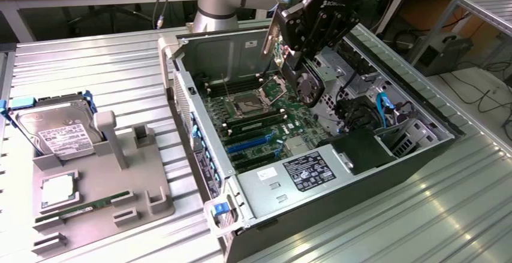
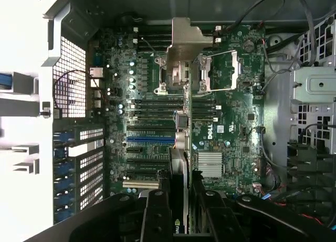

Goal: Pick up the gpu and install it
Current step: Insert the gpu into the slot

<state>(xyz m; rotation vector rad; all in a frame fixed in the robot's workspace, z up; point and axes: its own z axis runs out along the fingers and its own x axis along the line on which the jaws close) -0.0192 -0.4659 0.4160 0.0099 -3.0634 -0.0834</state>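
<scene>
The gpu (image 1: 304, 80) hangs edge-down inside the open computer case (image 1: 188, 95), above the motherboard (image 1: 264, 122). Its black fan cooler faces the exterior view's front left and its silver end bracket (image 1: 274, 40) points up toward the case's back wall. My gripper (image 1: 310, 50) is shut on the card's upper edge. In the wrist view the gpu (image 2: 181, 147) appears edge-on between my black fingers (image 2: 157, 213), with the bracket (image 2: 186, 37) at its far end. It hovers over the motherboard (image 2: 231, 121), crosswise to the blue slot (image 2: 149, 139) and apart from it.
A grey fixture (image 1: 104, 179) at the exterior view's left holds a silver hard drive (image 1: 60, 132) and a narrow green memory stick (image 1: 84, 206). In the case are the power supply (image 1: 308, 172), an open CPU socket (image 1: 244, 104) and blue cables (image 1: 384, 108).
</scene>
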